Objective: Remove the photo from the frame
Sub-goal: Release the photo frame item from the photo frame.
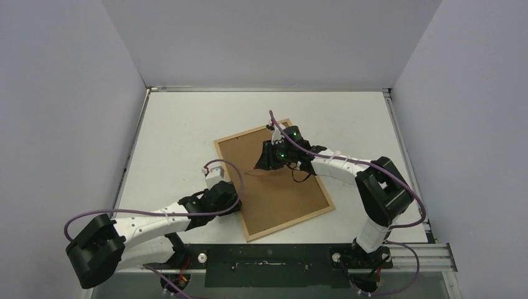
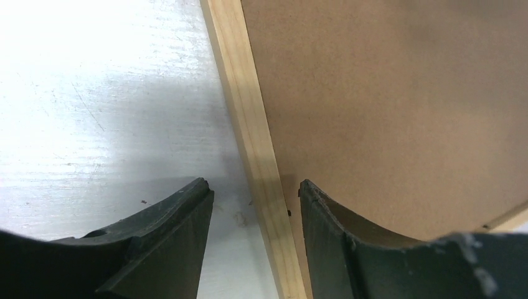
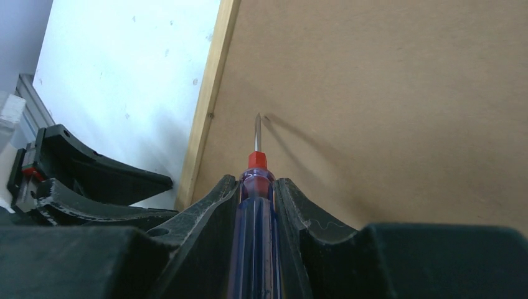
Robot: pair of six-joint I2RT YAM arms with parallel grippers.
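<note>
The frame (image 1: 292, 223) of light wood lies face down on the white table, its brown backing panel (image 1: 286, 193) facing up. The photo is hidden under that panel. My left gripper (image 2: 254, 190) stands open astride the frame's left moulding (image 2: 249, 118), one finger (image 2: 180, 218) over the table and the other over the backing (image 2: 386, 106); neither touches the wood. My right gripper (image 3: 256, 184) is shut on a blue-handled screwdriver (image 3: 256, 212) with a red collar. Its metal tip (image 3: 258, 128) points at the backing (image 3: 386, 106) close to the moulding (image 3: 208, 106).
Grey walls enclose the table (image 1: 180, 124) on three sides. A black rail (image 1: 268, 256) runs along the near edge between the arm bases. Purple cables loop from both arms. The left gripper's fingers (image 3: 93, 180) show at the left of the right wrist view.
</note>
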